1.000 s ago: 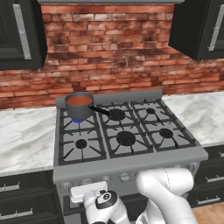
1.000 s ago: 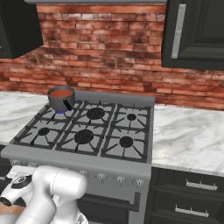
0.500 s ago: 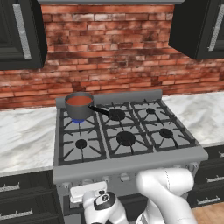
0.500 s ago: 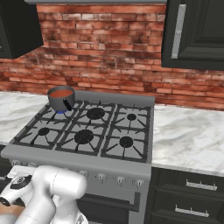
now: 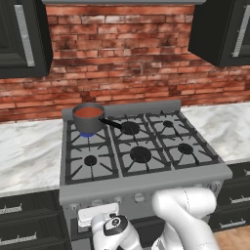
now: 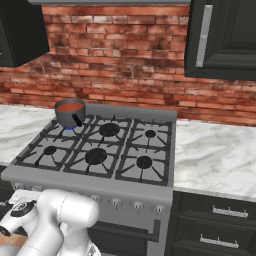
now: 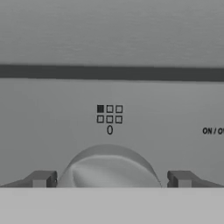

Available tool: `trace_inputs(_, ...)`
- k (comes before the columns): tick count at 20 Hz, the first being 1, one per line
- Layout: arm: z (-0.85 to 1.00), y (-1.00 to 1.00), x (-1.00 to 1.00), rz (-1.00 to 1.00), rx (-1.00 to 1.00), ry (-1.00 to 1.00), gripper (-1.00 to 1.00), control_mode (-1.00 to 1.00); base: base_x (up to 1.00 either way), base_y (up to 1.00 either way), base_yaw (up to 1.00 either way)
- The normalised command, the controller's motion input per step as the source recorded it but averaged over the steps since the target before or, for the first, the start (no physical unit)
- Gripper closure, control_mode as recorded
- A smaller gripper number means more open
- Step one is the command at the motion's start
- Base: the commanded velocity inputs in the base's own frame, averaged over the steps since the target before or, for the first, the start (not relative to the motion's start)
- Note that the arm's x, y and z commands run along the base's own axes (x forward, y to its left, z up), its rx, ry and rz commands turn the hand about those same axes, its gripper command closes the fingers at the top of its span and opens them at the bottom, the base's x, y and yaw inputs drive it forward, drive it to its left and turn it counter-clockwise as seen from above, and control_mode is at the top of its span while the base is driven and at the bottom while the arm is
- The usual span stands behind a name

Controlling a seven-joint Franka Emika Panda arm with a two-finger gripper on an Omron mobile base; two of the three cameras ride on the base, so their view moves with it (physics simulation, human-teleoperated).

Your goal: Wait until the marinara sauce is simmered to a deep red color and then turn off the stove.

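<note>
The marinara sauce (image 5: 88, 112) (image 6: 69, 106) is a red-orange disc in a grey saucepan (image 5: 89, 122) with a black handle, on the stove's (image 5: 141, 181) (image 6: 100, 184) back left burner. A blue flame (image 5: 88, 133) shows under the pan. My gripper (image 7: 111, 178) is low at the stove's front panel, open, its fingertips (image 7: 41, 178) on either side of a round grey knob (image 7: 109, 168). Above the knob a small burner diagram (image 7: 109, 113) has its top left square filled. From the left base camera the white hand (image 5: 97, 216) sits under the left end of the knob row.
White marble counters (image 5: 27, 151) (image 6: 215, 155) flank the stove. A red brick wall (image 5: 127, 53) rises behind, with dark cabinets (image 6: 222, 37) above and dark drawers (image 6: 215, 225) below. The other burners (image 5: 140, 154) stand bare. "ON/O" lettering (image 7: 213, 131) is at the panel's right.
</note>
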Motion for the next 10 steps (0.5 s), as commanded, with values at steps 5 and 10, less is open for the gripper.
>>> trace_inputs(5, -0.23, 0.00, 0.00, 0.00, 0.00, 0.00, -1.00, -1.00, 0.00, 0.00, 0.00)
trace_inputs(10, -0.20, 0.00, 0.00, 0.00, 0.00, 0.00, -1.00, -1.00, 0.00, 0.00, 0.00)
